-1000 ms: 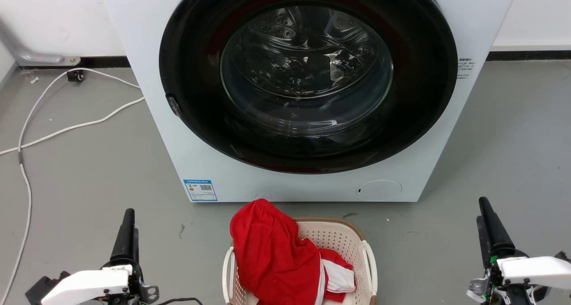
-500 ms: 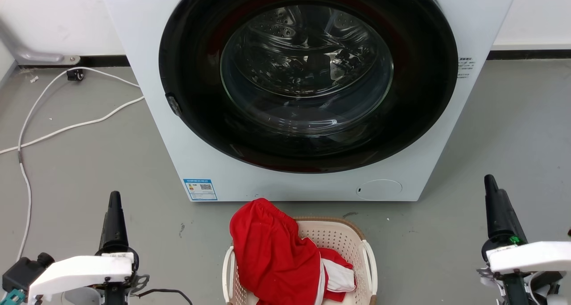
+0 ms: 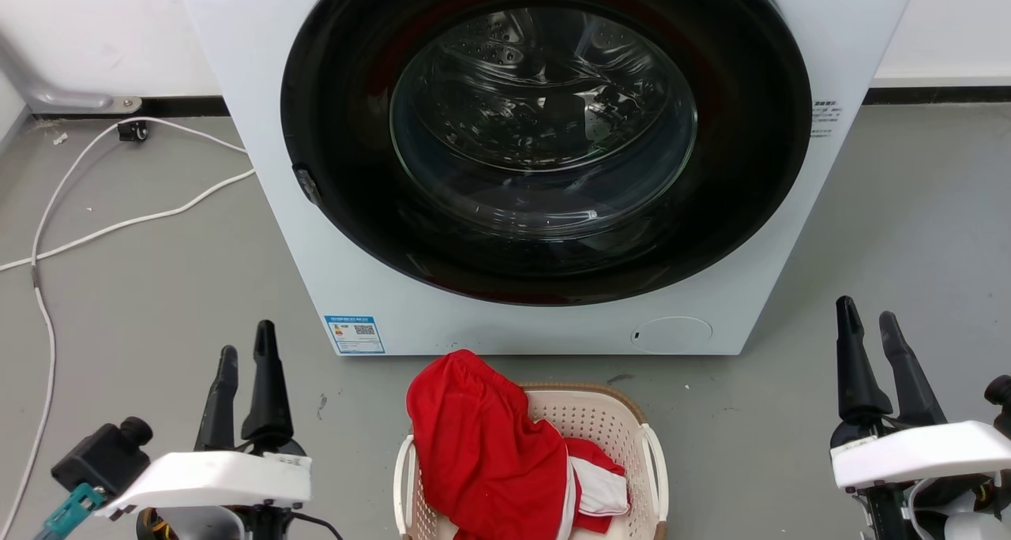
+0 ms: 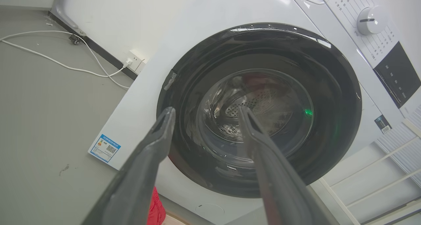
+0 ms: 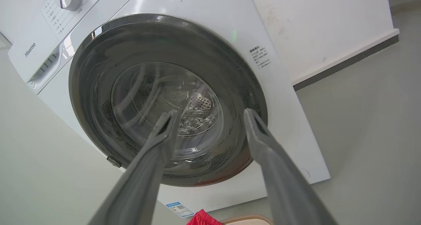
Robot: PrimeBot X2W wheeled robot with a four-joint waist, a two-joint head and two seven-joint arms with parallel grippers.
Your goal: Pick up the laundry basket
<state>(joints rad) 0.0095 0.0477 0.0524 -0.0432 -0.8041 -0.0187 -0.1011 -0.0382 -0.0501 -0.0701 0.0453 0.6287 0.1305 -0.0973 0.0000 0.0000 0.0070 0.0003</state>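
**Approach stage: both grippers wide of the basket**

Nearest you in the head view, the basket (image 3: 602,393) sits on the floor (image 3: 158,287) at 6 o'clock, centred between the arms, with its near end cut off by the frame. A red garment (image 3: 482,445) is heaped inside and spills over the rim at the basket's 11 o'clock. Both white handles are bare: the left handle (image 3: 404,467) at its 9 o'clock and the right handle (image 3: 657,457) at its 3 o'clock.

Your left gripper (image 3: 246,341) stands at 7 o'clock and your right gripper (image 3: 866,313) at 4 o'clock. Each has its fingers spread and empty, well apart from the basket. Both point toward 12, and each wrist view looks between its fingers at the washer, not at a handle.

I judge the grasp has not begun. The next move is to bring each gripper inward and down, the left toward 3 o'clock and the right toward 9. Turn the wrists so each pair of fingers straddles its handle, then close both and lift evenly.

The garment hangs close to the left handle, so a finger could snag it. It may also slide out if the basket tilts.

Just beyond the far rim, at 12, stands the washer (image 3: 553,331) with its dark round door (image 3: 545,129). That leaves little room ahead, so keep the fingertips short of it.

A white cable (image 3: 118,226) lies on the floor at 10 o'clock, well apart from the job.
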